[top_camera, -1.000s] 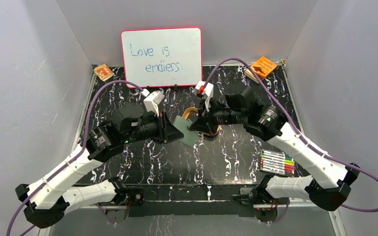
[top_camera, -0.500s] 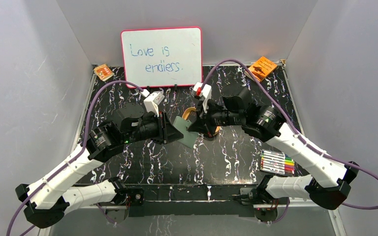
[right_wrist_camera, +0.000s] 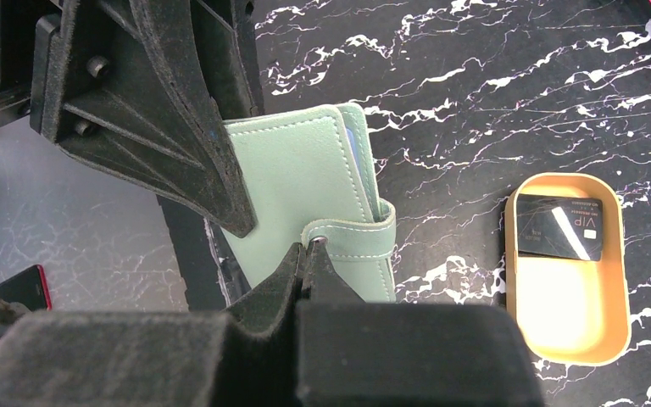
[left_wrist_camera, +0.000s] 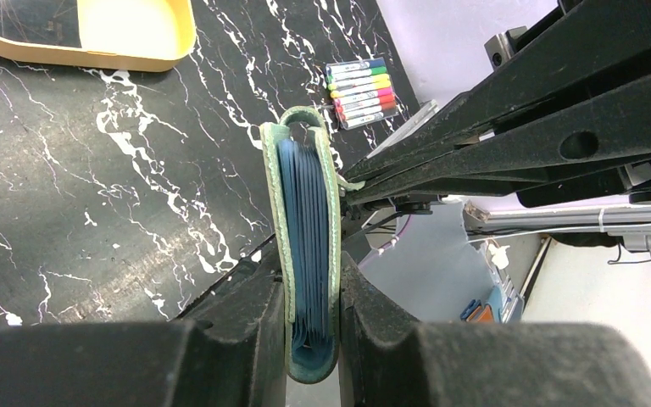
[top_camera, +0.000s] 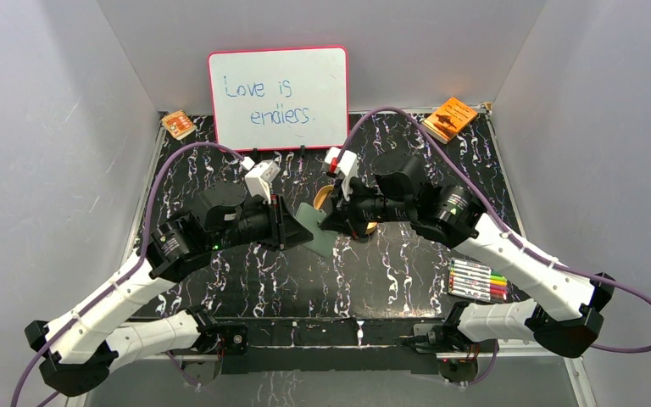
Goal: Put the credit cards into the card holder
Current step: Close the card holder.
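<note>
Wallet [right_wrist_camera: 305,186]: folded, strap [right_wrist_camera: 352,237] wrapped over its opening edge. Held off the table, clamped across both faces by the left gripper [left_wrist_camera: 309,275], apparently to steady it.
Right gripper [right_wrist_camera: 309,250]: fingers pinched on the strap end, likely to unsnap it.
Card [right_wrist_camera: 558,227]: lies in the tray [right_wrist_camera: 576,335], nearby.

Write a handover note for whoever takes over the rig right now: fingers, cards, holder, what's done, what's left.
Left gripper: fingers shut on the card holder, which is folded closed and held edge-on between them.
Right gripper: fingers pinched on the holder's snap strap.
One dark credit card lies in the tan tray; no other card is visible.
Done: holder gripped by both arms.
Left: open the holder, then load the card.
</note>
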